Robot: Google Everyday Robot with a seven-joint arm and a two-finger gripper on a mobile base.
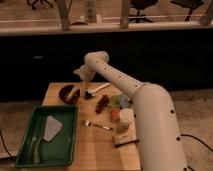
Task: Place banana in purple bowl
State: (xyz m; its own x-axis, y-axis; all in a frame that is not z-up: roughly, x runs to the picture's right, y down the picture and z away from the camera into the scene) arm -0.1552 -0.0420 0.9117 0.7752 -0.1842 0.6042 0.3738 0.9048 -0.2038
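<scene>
Hovering to the right of the purple bowl (68,93) at the table's (102,145) far left corner, the gripper (79,80) leaves its grip state impossible to tell. The banana (73,92) lies in the bowl, to the left of the gripper. A pale-handled brush (96,90) lies just right of the bowl, and a green tray (64,134) sits nearer the camera.

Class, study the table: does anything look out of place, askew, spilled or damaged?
Nothing stands out. The banana lies tilted in the purple bowl, with the gripper off to its right. The brush and fork lie flat on the table.
</scene>
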